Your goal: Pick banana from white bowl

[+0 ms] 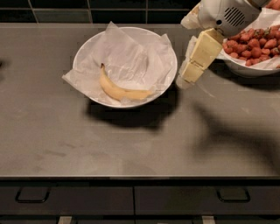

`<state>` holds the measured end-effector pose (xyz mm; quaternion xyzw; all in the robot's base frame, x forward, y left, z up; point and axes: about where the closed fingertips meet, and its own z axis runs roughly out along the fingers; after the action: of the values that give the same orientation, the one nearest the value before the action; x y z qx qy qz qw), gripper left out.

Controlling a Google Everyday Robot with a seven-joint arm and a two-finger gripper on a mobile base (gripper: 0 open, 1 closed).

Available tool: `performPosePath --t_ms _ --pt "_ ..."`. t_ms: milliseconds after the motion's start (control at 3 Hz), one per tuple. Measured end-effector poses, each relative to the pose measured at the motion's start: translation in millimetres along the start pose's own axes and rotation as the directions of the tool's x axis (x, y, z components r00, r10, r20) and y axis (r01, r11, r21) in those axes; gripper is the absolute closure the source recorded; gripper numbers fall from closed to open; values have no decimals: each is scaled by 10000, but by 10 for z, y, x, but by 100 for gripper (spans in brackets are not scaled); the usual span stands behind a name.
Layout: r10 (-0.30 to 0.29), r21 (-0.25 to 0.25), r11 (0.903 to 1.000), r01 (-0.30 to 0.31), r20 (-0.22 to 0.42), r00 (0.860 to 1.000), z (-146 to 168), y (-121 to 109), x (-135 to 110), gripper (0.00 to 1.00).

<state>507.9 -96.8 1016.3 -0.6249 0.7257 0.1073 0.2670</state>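
Observation:
The banana (119, 90) is curved and yellow with a dark stem tip. It lies on crumpled white paper in the front left part of the white bowl (168, 81). The bowl stands on the grey counter, left of centre. My gripper (187, 78) is cream-coloured and hangs from the white arm at the upper right. It is just outside the bowl's right rim, above the counter, and apart from the banana. Nothing shows in it.
A second white paper-lined bowl of red strawberries (251, 46) stands at the back right, partly behind my arm. A dark tiled wall (109, 11) runs along the back of the grey counter (131, 148). Drawers with handles (30, 194) sit below the front edge.

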Motion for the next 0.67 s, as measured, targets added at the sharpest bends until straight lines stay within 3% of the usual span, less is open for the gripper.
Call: performPosePath --t_ms 667 --pt "-183 -1337 9907 242 446 9988 575 -193 -352 0"
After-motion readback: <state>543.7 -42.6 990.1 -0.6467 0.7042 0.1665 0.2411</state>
